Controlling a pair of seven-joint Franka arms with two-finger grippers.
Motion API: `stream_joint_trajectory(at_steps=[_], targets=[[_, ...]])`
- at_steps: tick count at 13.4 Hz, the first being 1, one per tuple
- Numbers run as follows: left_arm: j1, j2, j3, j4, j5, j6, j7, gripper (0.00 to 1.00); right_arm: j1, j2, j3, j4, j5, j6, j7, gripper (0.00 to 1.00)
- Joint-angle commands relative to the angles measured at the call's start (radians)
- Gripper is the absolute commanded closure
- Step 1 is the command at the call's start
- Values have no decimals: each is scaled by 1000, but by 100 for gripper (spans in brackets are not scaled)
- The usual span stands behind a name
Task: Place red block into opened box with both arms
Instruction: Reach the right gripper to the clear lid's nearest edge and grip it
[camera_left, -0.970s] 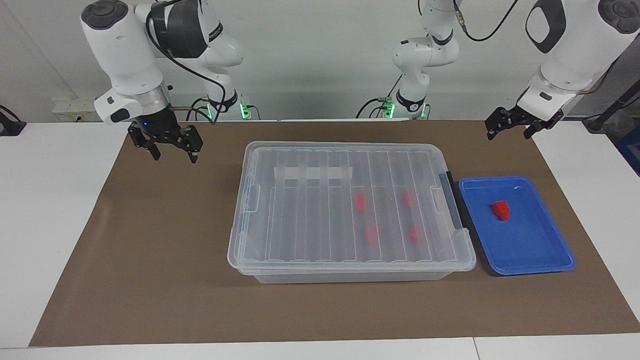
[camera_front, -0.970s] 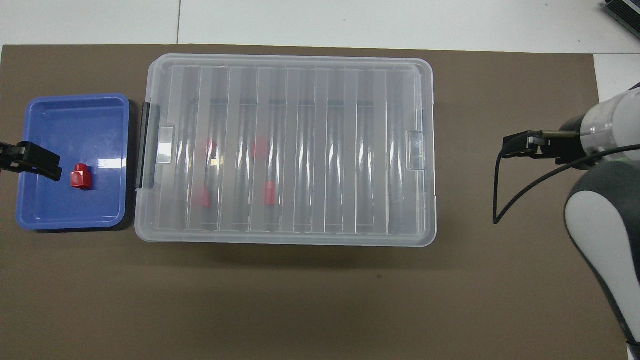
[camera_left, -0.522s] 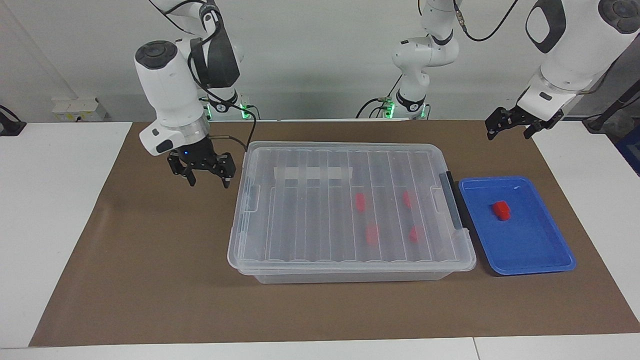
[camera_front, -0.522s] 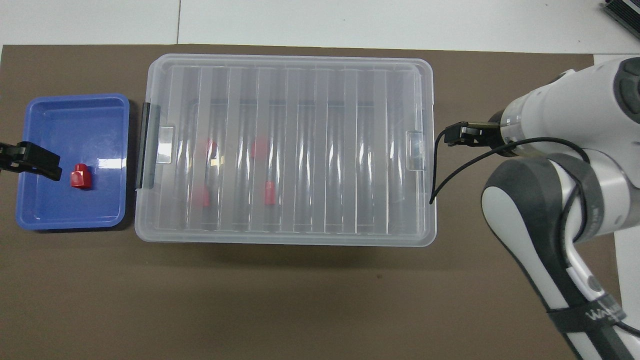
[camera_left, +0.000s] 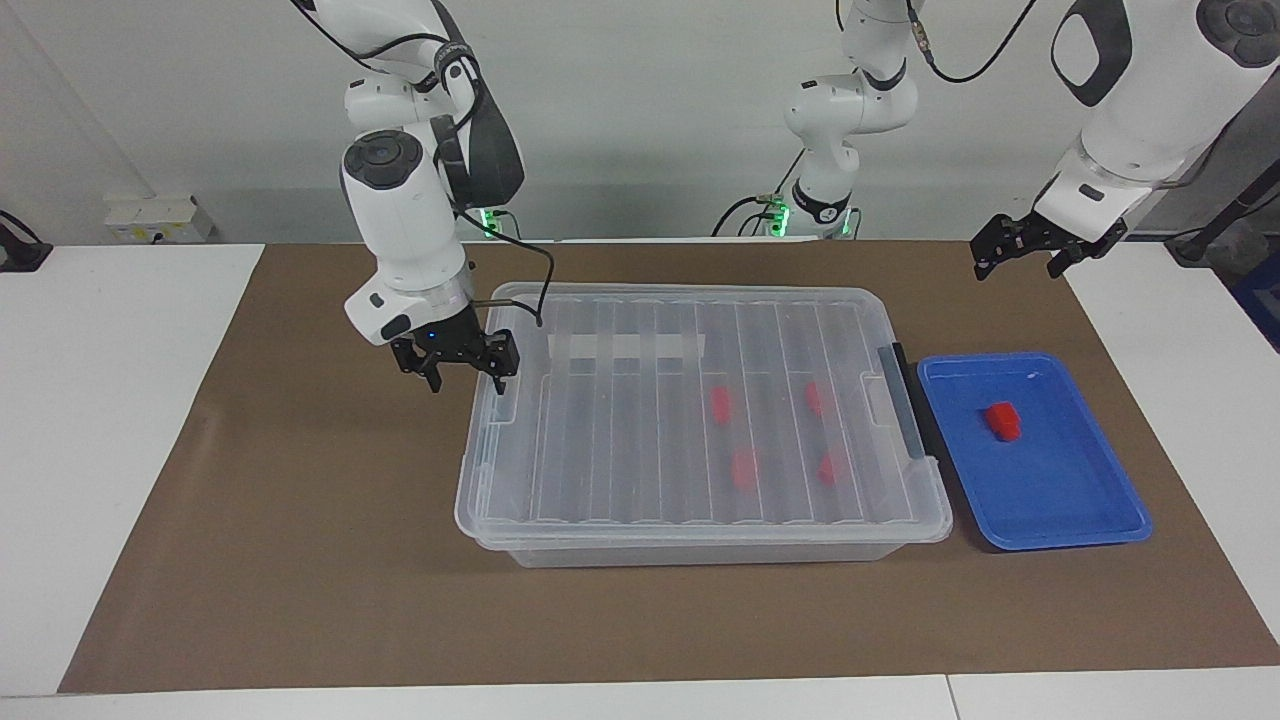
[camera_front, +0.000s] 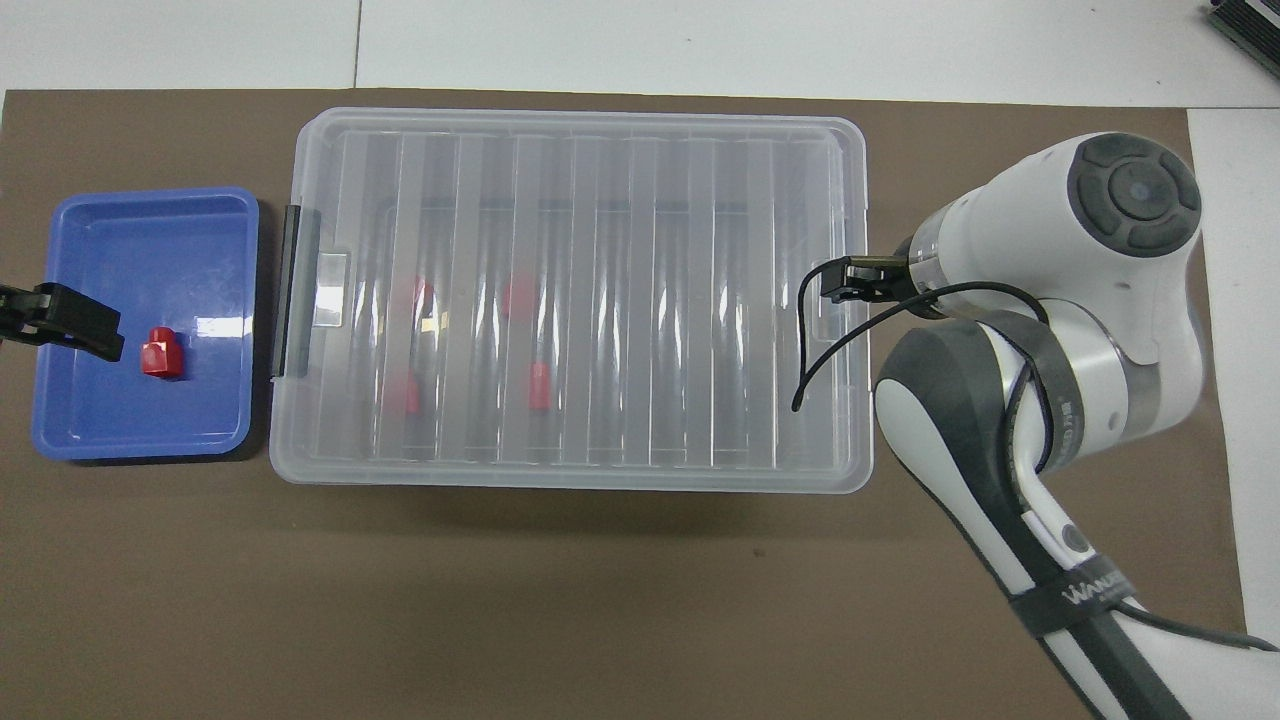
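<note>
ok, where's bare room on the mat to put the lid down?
Widest bare stretch: brown mat between the box and the table edge nearest the robots. More beside the box toward the right arm's end, though the right gripper hovers at that short end. Crowded: blue tray against the box, left gripper above.

Shallow blue tray lying on a brown mat, toward the left arm's end of the table. Mat spread over most of a white table, white showing at both ends and along the edge farthest from the robots. White socket strip against a pale wall, at the right arm's end. Green lights glowing near the wall.
</note>
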Motion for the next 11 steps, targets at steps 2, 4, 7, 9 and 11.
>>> stream_joint_trajectory(at_steps=[2, 4, 7, 9, 11], targets=[[4, -28, -3, -36, 16, 20, -9, 0, -15, -3, 3, -9, -14, -43, -59, 10], [4, -28, -3, -36, 16, 20, -9, 0, -30, -2, 2, -9, -16, -46, -115, 10], [4, -28, -3, -36, 16, 20, -9, 0, -60, -2, 2, -9, -34, -61, -201, 10], [4, -28, -3, -36, 16, 20, -9, 0, -87, -2, 3, -9, -50, -63, -287, 10], [4, -28, -3, -36, 16, 20, -9, 0, -121, 0, 3, -9, -60, -64, -373, 10]])
